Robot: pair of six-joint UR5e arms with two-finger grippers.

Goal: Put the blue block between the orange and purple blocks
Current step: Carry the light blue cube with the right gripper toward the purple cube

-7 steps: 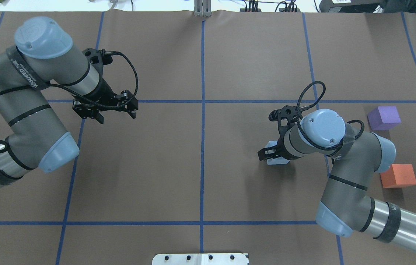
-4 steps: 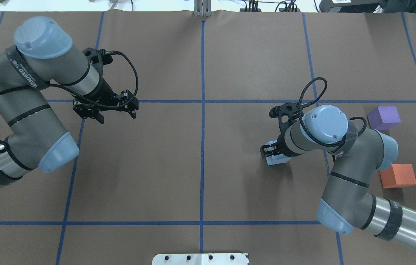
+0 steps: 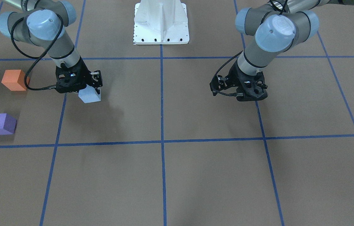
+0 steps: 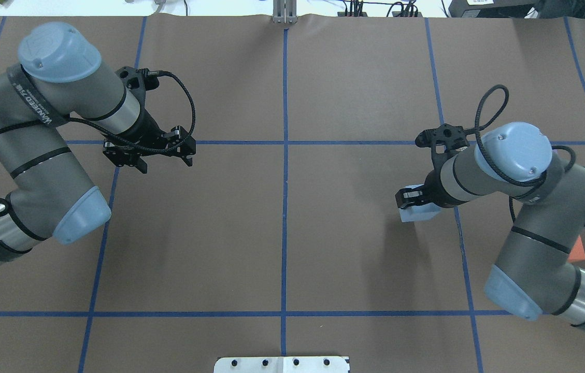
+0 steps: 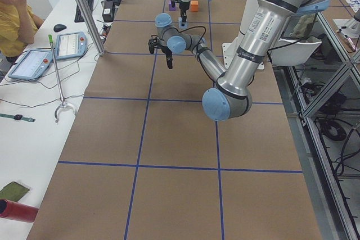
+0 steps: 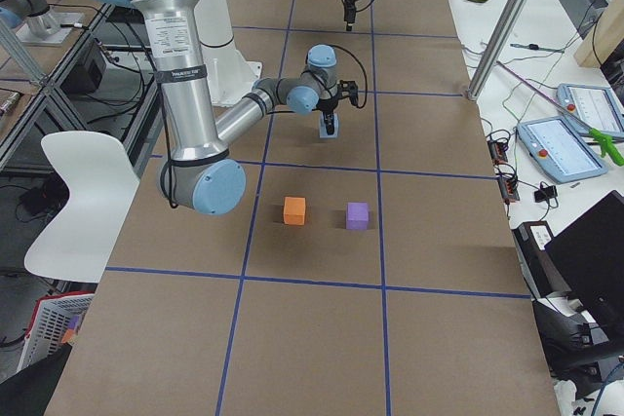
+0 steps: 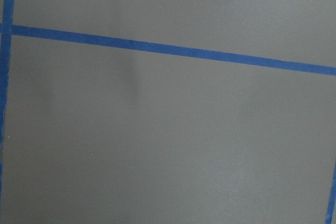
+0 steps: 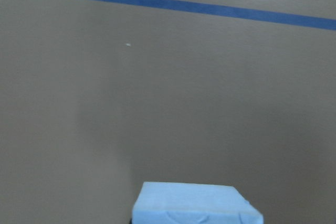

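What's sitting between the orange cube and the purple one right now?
Nothing: in the front-facing view only bare brown table lies between the orange block and purple block. The blue block is elsewhere, off to one side.

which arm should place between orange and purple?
Right. The right gripper is shut on the blue block, near the orange block and purple block; the left gripper is open, far off.
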